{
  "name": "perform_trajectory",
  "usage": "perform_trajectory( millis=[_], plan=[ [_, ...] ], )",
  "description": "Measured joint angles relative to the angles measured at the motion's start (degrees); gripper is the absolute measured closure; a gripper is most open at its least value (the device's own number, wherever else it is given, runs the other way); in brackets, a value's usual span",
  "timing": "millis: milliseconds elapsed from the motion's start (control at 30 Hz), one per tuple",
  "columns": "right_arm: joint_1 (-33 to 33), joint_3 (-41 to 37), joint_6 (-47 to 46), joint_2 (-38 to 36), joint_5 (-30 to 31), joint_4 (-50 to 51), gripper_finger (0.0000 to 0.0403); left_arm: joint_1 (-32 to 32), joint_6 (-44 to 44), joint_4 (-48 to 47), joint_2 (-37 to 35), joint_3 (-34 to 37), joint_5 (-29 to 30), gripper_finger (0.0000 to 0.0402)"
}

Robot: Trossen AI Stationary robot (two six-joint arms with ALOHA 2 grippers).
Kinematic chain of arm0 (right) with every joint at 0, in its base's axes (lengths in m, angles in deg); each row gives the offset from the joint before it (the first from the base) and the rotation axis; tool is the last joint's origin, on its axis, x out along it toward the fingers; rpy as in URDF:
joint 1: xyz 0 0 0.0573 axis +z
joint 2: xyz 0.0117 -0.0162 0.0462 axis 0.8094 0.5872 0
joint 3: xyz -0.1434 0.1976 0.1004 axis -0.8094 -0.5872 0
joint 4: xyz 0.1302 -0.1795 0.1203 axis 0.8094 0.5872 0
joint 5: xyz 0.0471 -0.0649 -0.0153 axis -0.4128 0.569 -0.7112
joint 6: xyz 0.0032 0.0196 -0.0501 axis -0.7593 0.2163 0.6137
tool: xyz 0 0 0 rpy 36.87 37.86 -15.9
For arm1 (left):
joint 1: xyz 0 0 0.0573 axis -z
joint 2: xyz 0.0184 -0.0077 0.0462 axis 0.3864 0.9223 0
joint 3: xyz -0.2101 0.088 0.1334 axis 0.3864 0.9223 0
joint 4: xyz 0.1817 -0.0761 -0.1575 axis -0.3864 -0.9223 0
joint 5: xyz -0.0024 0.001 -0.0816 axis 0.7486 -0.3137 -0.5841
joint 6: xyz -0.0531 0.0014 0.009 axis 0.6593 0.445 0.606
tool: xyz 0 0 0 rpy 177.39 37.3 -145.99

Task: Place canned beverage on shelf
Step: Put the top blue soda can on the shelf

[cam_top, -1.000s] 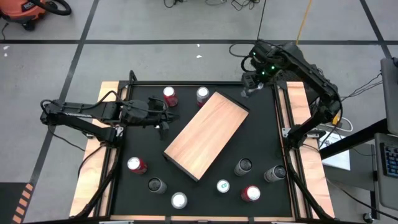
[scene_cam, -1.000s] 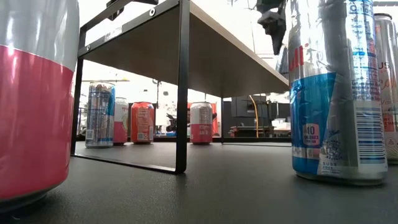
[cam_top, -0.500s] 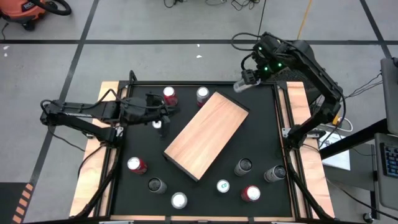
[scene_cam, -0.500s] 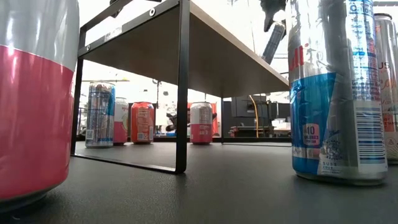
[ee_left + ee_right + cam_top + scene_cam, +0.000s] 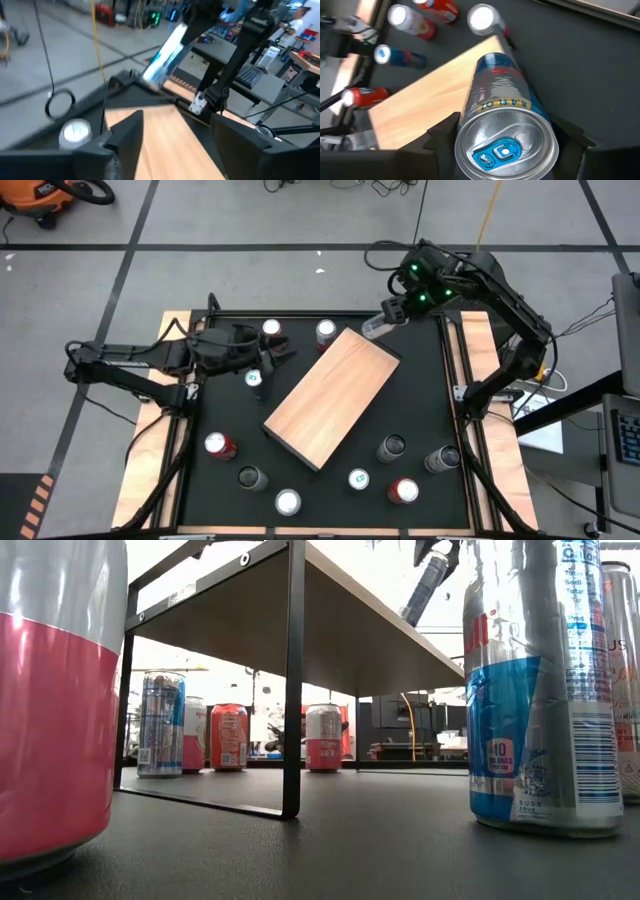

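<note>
The can (image 5: pixel 502 125) is clamped between the fingers of the right gripper (image 5: pixel 392 314), held tilted in the air above the far corner of the shelf (image 5: pixel 331 395), its lower end close over the board. Well off to the side, the left gripper (image 5: pixel 262 360) stands with fingers apart, a blue-topped can (image 5: pixel 255 378) upright just beside it on the black table (image 5: pixel 420 395).

The right gripper (image 5: pixel 385 319) holds a tilted can (image 5: pixel 372 328) above the far corner of the shelf (image 5: pixel 332 397), while the left gripper (image 5: pixel 268 358) hovers over a blue-topped can (image 5: pixel 254 378) on the counter (image 5: pixel 420 400)
</note>
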Motion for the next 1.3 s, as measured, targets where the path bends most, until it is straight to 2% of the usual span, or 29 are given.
perform_trajectory(
  millis=[133,467,633,833,1000,1167,1300],
  plan=[
    [2.13,0.0,-1.98,0.0,-1.75,-2.99,0.019,-0.01,-6.25,4.1,0.0,0.0,1.42,0.0141],
    [6.68,0.0,-5.61,0.0,-4.1,-9.07,0.019,-1.02,-11.52,5.22,1.17,0.0,1.12,0.0139],
    [8.2,0.0,-7.22,0.0,-4.7,-10.9,0.019,-0.94,-13.42,5.36,3.06,0.0,-3.42,0.0139],
    [9.89,0.0,-8.57,0.0,-5.97,-13.93,0.019,-0.96,-16.24,5.81,6.14,0.0,-6.08,0.0135],
    [11.02,0.0,-9.13,0.02,-7.61,-15.62,0.019,-0.96,-20.59,8.66,8.88,0.0,-5.95,0.0098],
    [11.84,0.0,-9.6,0.02,-7.39,-15.96,0.019,-0.96,-24.6,12.34,11.31,-0.02,-3.07,0.0057],
    [12.16,0.0,-9.6,0.02,-7.43,-16.05,0.019,-1.58,-25.14,15.57,13.15,-0.04,-3.19,0.0047]
  ],
)
